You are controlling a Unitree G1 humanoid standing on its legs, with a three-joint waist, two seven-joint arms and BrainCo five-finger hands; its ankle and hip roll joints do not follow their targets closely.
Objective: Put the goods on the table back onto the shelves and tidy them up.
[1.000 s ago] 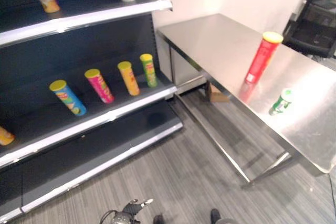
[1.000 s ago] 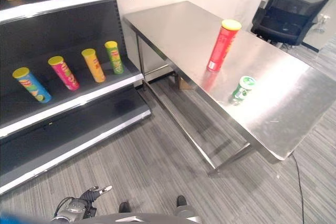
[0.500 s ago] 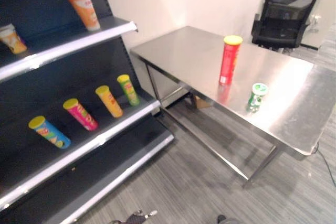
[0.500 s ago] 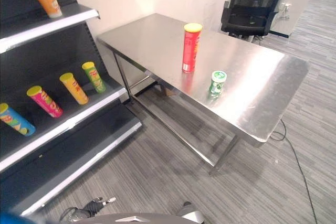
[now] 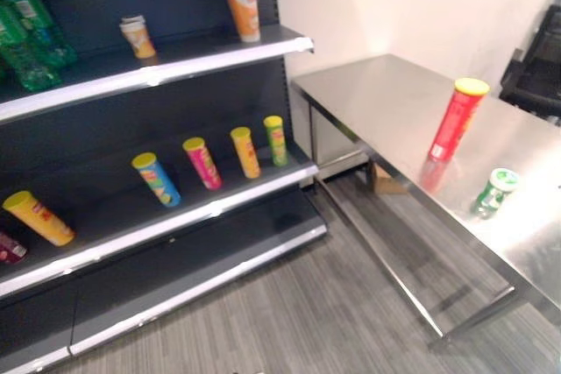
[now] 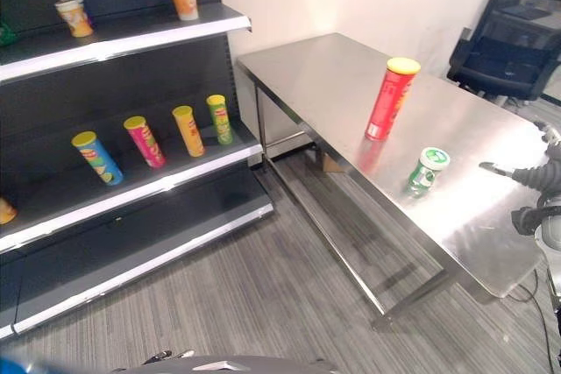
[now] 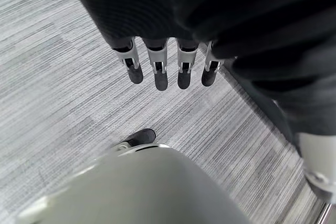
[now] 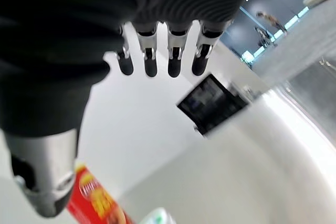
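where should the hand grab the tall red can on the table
Take the red can around the middle of its body, below the yellow lid. It stands upright on the steel table, so a sideways wrap suits its round wall better than a top pinch. Come from the right: the right hand is raised, open, at that end. Keep clear of the small green can standing nearby, apart from it.
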